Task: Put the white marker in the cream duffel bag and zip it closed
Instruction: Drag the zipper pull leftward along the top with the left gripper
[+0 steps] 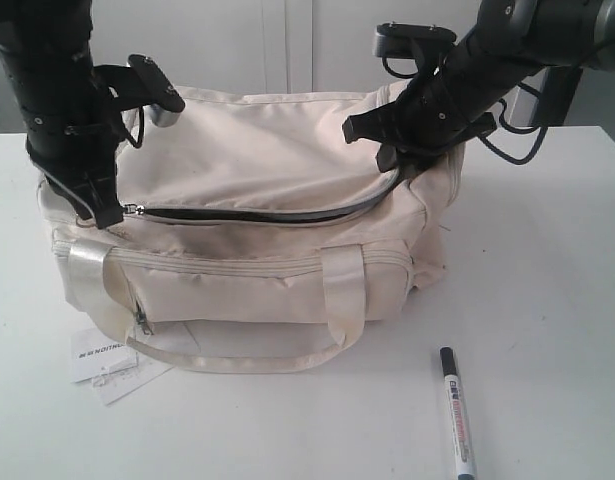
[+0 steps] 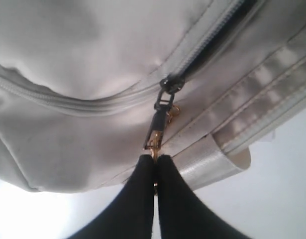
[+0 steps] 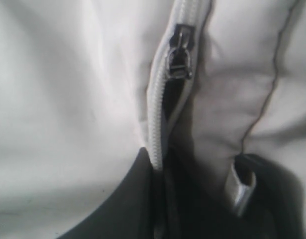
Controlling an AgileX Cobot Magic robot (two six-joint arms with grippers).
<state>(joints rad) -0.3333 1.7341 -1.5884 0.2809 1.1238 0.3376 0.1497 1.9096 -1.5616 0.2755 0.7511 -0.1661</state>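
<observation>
White marker (image 1: 457,415) lies closest, lower right of the exterior view. It is flat on the tabletop (image 1: 547,300), black cap pointing up-frame, well apart from the cream duffel bag (image 1: 257,150) & outside it. Only bare white tabletop btwn marker and bag, w/ plenty of open room on the right side too. Bag fills the frame centre, its front strap handle (image 1: 342,295) drooping fwd onto the tabletop. Paper tag (image 1: 112,360) pokes out from under the bag's lower-left corner. Main zipper (image 1: 267,214) across the top shows as a dark curved slit, open approx end to end.

My left gripper (image 2: 155,160) sits at the left end of that slit. Its fingers are pressed together w/ the gold tip of the zip pull (image 2: 160,117) pinched btwn them, and a satin strap lies just beside it. My right gripper (image 3: 160,162) is at the bag's upper-right end, closed on the bag's zipper edge, the tape running straight into the fingers. A second slider (image 3: 180,62) sits near, just past them. Both arms lean in from the upper corners, one at each end of the top opening.

Writing: tag carries a line of dark print, not legible from here. Marker label has red & black print, too small to read.
</observation>
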